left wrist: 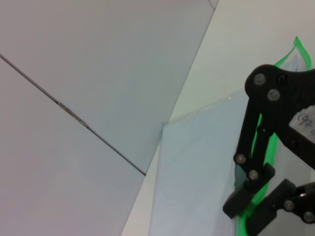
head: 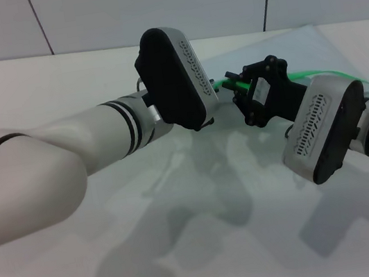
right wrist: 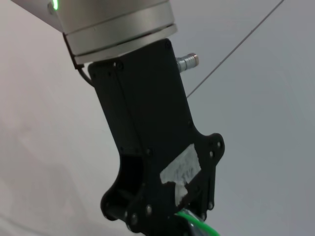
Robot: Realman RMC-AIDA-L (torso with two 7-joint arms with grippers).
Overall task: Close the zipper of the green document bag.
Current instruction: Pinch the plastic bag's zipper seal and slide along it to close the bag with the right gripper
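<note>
The green document bag is partly lifted off the white table at the back right, a translucent pale pouch. Its zipper is a bright green strip along the near long edge. My right gripper reaches in from the right, and the left wrist view shows it shut on the green strip. The slider tab is not distinguishable. My left arm's black wrist housing hides its gripper in the head view. The right wrist view shows the left gripper's black body with green strip at its lower end.
A grey panelled wall stands close behind the table. The white tabletop stretches toward me in front of both arms. The two wrists sit close together over the bag's near edge.
</note>
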